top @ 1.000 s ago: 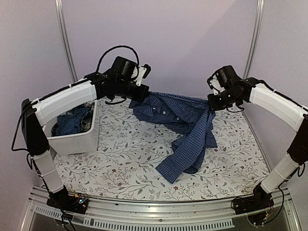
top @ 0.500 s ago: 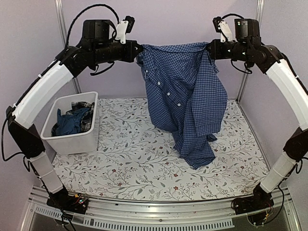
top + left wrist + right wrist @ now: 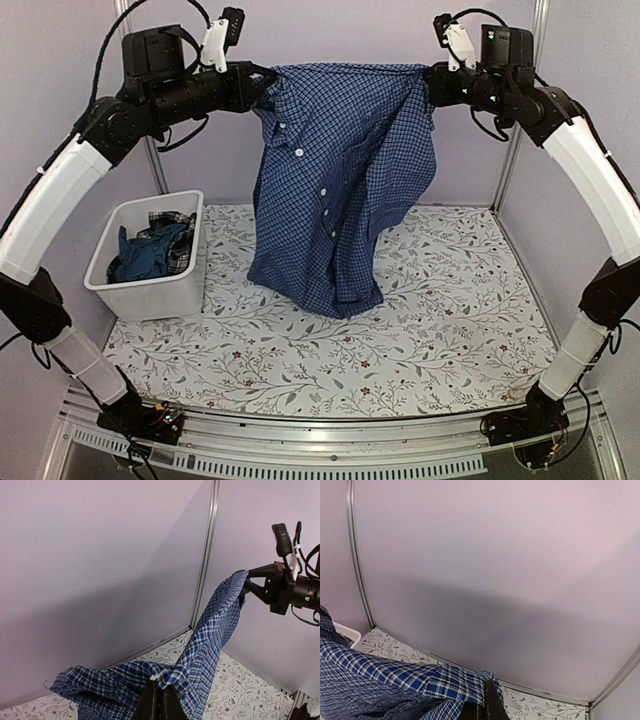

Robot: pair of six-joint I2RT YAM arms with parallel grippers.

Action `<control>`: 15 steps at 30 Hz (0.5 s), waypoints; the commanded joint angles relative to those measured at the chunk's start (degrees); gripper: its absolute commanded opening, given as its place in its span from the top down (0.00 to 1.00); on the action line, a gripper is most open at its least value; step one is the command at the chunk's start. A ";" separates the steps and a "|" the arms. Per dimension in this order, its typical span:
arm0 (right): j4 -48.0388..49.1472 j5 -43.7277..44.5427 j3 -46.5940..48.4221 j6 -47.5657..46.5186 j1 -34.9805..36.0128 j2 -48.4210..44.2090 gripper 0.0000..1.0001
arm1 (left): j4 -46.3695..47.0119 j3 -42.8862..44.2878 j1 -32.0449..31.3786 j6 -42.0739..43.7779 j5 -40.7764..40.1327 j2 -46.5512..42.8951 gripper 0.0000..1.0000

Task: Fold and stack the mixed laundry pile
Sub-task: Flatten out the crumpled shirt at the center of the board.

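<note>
The blue-and-white checked button-up shirt (image 3: 335,180) hangs spread in the air between both arms, its lower hem near the floral tablecloth (image 3: 450,310). My left gripper (image 3: 262,78) is shut on its upper left edge, and my right gripper (image 3: 428,82) is shut on its upper right edge. In the left wrist view the shut fingers (image 3: 159,697) pinch a fold of the shirt (image 3: 210,635). The right wrist view shows the shirt (image 3: 395,680) bunched over my dark fingers (image 3: 492,702). A dark blue garment (image 3: 140,252) and a black-and-white plaid piece (image 3: 172,228) lie in the tub.
A white plastic tub (image 3: 150,290) stands at the left of the table. Lilac walls with metal corner posts (image 3: 535,60) close in the back and sides. The right arm's gripper (image 3: 265,587) shows across from the left wrist camera.
Both grippers have lifted the shirt from the table high into the air over the last second. It now hangs spread between them and has swung to the left.
</note>
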 commanded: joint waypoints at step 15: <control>2.05 -20.29 -7.35 3.14 0.60 -14.30 1.00 | 19.90 -2.92 10.81 -9.25 15.12 13.38 1.00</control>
